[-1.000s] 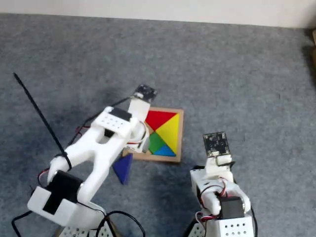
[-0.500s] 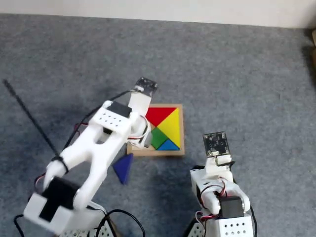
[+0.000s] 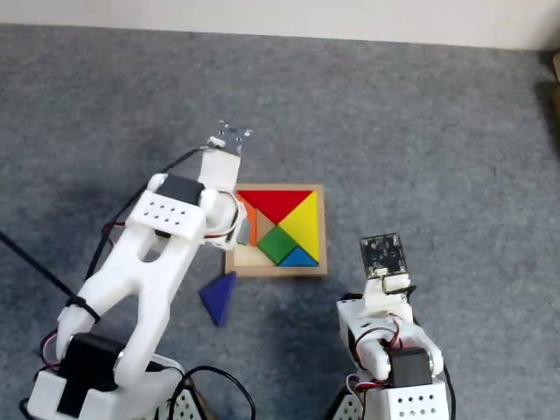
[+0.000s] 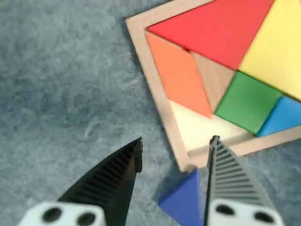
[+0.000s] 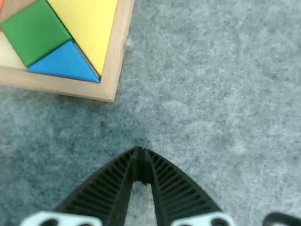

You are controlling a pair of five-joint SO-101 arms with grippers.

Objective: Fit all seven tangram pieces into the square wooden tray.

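The square wooden tray lies mid-table with red, yellow, green, light blue and orange pieces in it, plus an empty pale cream slot. A small triangular piece of plain wood shows between orange and green. A dark blue triangle lies on the carpet by the tray's near left corner. My left gripper hangs open over that corner, holding nothing, with the dark blue triangle just below it. My right gripper is shut on nothing, over carpet near the tray's near right corner.
Grey carpet covers the table all round the tray. The left arm slants over the carpet left of the tray, and the right arm stands folded at the near right. A black cable trails at the left.
The left arm has swung left and back off the tray, uncovering the orange piece and the tray's left side. The tray has turned slightly to sit square. The right arm has not moved.
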